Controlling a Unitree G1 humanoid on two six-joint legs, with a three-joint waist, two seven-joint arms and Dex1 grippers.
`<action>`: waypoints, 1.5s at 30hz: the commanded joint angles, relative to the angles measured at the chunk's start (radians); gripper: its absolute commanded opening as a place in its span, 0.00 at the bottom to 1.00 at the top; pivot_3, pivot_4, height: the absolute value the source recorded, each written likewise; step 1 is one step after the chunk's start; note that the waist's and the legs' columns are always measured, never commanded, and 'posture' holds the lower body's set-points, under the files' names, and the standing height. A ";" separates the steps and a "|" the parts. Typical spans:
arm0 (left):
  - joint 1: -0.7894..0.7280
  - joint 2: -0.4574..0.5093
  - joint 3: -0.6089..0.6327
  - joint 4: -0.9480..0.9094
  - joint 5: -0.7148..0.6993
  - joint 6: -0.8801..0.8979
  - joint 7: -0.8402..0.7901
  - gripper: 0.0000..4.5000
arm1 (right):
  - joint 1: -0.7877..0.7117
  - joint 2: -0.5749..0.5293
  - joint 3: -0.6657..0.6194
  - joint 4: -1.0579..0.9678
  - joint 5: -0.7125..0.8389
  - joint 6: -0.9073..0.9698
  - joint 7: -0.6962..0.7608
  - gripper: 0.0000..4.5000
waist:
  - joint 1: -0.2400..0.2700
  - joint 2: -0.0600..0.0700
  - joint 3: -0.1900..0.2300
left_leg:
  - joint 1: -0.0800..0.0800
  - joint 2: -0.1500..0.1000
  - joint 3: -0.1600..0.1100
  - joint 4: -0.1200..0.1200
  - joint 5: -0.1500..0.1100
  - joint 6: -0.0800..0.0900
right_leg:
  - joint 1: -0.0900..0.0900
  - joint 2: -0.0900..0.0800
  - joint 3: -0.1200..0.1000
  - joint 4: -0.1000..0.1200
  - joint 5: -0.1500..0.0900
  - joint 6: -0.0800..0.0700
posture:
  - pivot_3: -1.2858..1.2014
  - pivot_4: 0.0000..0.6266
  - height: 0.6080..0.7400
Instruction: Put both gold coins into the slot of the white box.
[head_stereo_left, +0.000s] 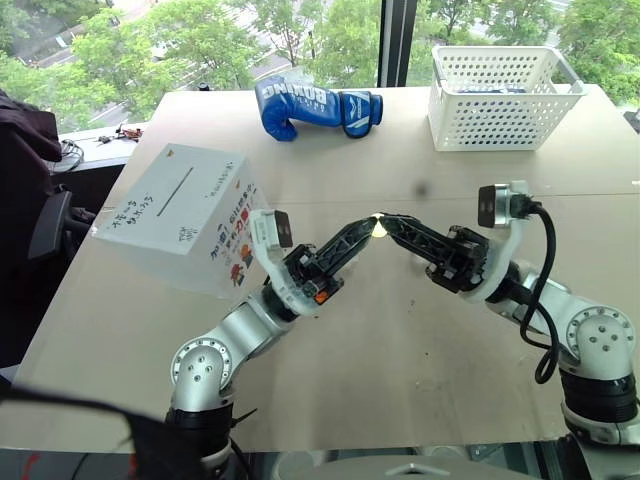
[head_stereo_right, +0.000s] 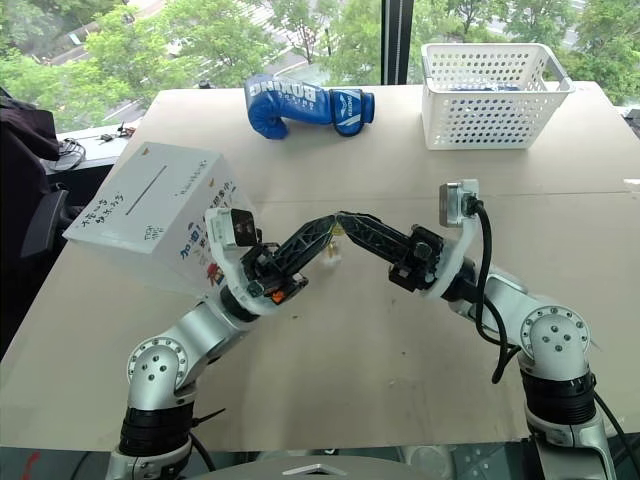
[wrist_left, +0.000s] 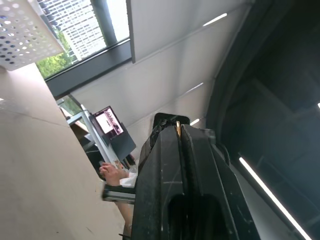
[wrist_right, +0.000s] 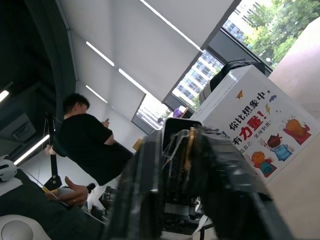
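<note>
Gold coin (wrist_left: 177, 127) edge-on between left gripper (wrist_left: 178, 131) fingers.

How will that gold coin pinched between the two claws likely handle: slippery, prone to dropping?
The gold coin looks thin, rigid and shiny, so probably slippery against the hard black fingers. It sits edge-on at the very fingertips, so a slight misalignment could likely drop it. If it fell on the flat table, it might roll.

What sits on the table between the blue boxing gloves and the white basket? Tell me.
Nothing: in the left eye view the stretch of table between the blue boxing gloves and the white basket is bare tan surface.
</note>
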 joint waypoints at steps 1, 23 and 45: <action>0.002 -0.007 0.017 -0.019 -0.001 -0.016 0.007 0.00 | 0.004 0.021 -0.001 -0.034 0.007 -0.030 -0.002 0.58 | 0.000 0.000 0.000 | 0.000 0.000 0.000 0.000 0.000 0.000 | 0.000 0.000 0.000 0.000 0.000 0.000 | 0.52 0.24 0.85; -0.664 0.458 0.266 -0.037 0.468 -0.022 0.531 0.00 | -0.283 -0.178 0.071 0.108 -0.717 -0.271 0.550 0.95 | -0.003 -0.005 0.001 | -0.010 0.001 0.001 0.000 -0.001 0.001 | -0.010 -0.004 -0.007 0.000 0.000 0.000 | 0.52 0.24 0.85; 0.116 0.837 0.729 -0.169 0.511 0.290 0.344 0.00 | -0.411 -0.019 0.106 0.181 -0.817 -0.247 0.669 0.95 | -0.025 -0.005 0.004 | -0.012 0.003 0.007 0.005 0.002 -0.003 | -0.021 -0.006 -0.017 0.015 0.004 -0.006 | 0.52 0.24 0.85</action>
